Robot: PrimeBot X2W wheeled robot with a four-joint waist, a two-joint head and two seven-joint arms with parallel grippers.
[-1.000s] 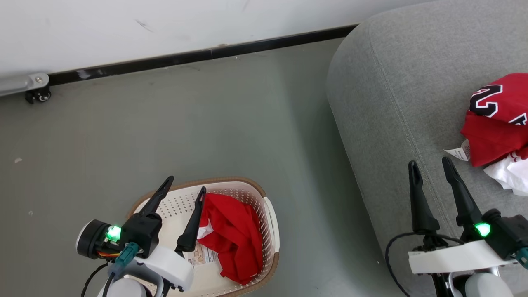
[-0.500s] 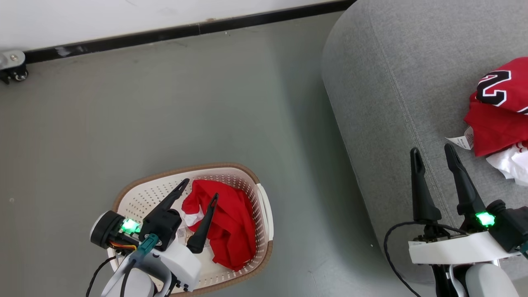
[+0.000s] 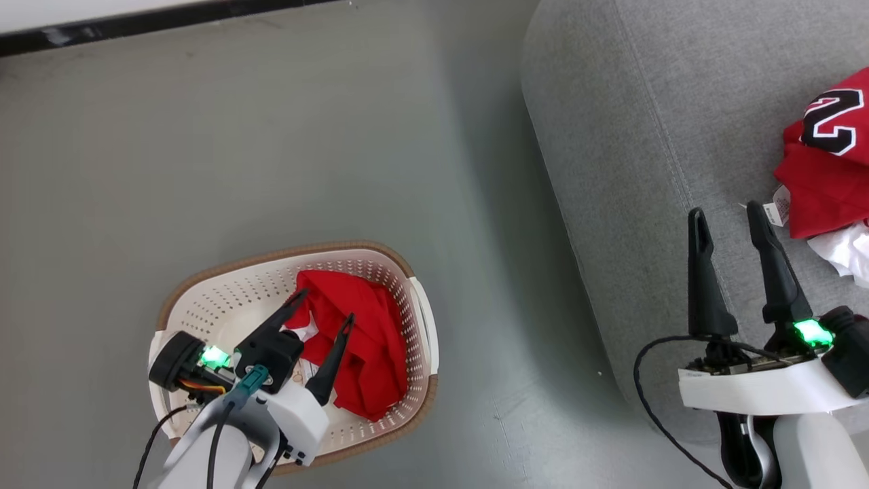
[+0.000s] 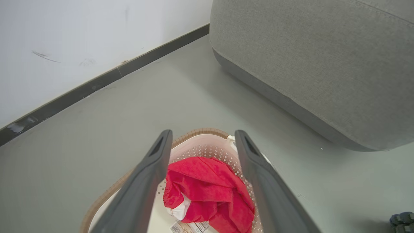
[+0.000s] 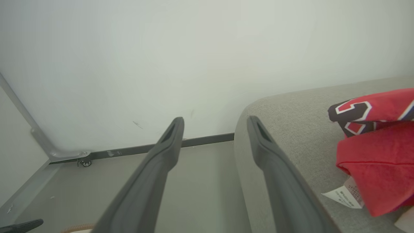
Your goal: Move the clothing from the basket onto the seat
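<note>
A cream perforated basket [image 3: 204, 305] with a brown rim sits on the floor at lower left. Crumpled red clothing [image 3: 363, 339] lies in its right half, seen too in the left wrist view as a red heap [image 4: 210, 191]. My left gripper [image 3: 324, 307] hangs open over the basket, its fingers straddling the red cloth without touching it. On the grey seat [image 3: 631, 122] at right lies a red jersey [image 3: 825, 176] with a black-and-white numeral. My right gripper [image 3: 726, 216] stands open above the seat, just left of the jersey [image 5: 378, 161], holding nothing.
Grey floor [image 3: 271, 136] stretches between basket and seat. A white wall with a black baseboard [image 3: 136, 24] runs along the back. A white cloth [image 3: 848, 251] lies beside the jersey. A metal rail with a small caster [image 5: 84, 161] stands at the wall's left.
The head camera has tilted down, so the whole scene slid up the picture. My left gripper has moved right and lower over the red cloth in the basket. The right gripper stays over the seat.
</note>
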